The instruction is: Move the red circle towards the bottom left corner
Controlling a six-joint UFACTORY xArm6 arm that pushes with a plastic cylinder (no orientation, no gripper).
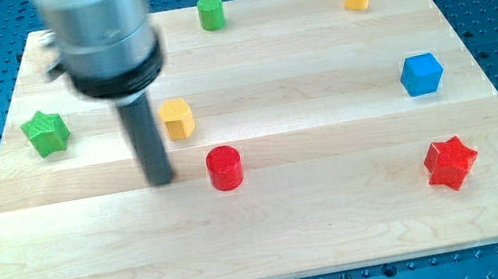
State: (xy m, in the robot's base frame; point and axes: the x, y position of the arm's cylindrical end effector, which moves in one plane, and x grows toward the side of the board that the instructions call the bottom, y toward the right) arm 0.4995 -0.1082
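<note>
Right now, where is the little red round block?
The red circle sits near the middle of the board, just below and to the view's right of the yellow hexagon. My tip is close beside it on the view's left.

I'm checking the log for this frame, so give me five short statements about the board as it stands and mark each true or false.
1. My tip is at the view's left of the red circle, with a gap between them. True.
2. The red circle touches the yellow block. False: bare board separates them; the yellow block lies above and slightly to the view's left.
3. The red star sits near the view's bottom right of the board. True.
4. The green star is at the view's right edge. False: it is near the left edge.
5. The blue block lies above the red star in the view. True.
</note>
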